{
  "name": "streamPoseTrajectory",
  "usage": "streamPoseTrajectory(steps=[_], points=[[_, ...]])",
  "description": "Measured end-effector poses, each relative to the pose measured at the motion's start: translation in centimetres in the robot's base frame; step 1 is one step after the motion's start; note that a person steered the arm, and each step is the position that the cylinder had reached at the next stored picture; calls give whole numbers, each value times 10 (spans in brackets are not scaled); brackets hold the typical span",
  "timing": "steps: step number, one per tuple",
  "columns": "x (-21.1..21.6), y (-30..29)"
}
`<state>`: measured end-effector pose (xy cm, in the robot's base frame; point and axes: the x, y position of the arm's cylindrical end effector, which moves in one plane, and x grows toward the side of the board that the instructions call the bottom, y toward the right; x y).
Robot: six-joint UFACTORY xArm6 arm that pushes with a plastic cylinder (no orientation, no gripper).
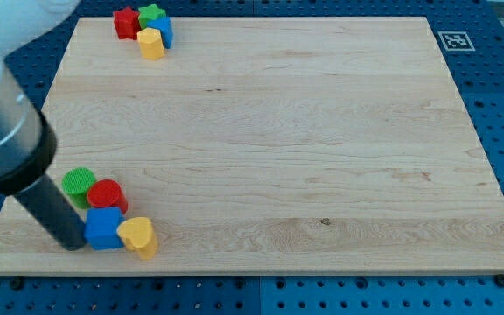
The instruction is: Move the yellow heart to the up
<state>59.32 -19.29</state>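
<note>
The yellow heart (138,236) lies near the board's bottom left corner, touching the right side of a blue cube (103,228). A red cylinder (108,195) sits just above the cube, and a green cylinder (79,183) is at its upper left. My tip (74,244) rests on the board just left of the blue cube, close to or touching it, with the cube between it and the yellow heart.
A second cluster sits at the board's top left: a red block (127,22), a green block (151,13), a blue block (164,31) and a yellow block (150,43). The wooden board (269,149) lies on a blue pegboard. A marker tag (453,40) is at the top right.
</note>
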Motion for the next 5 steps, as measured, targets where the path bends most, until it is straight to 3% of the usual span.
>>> streamPoseTrajectory(steps=[3,5], points=[[25,20],[16,89]])
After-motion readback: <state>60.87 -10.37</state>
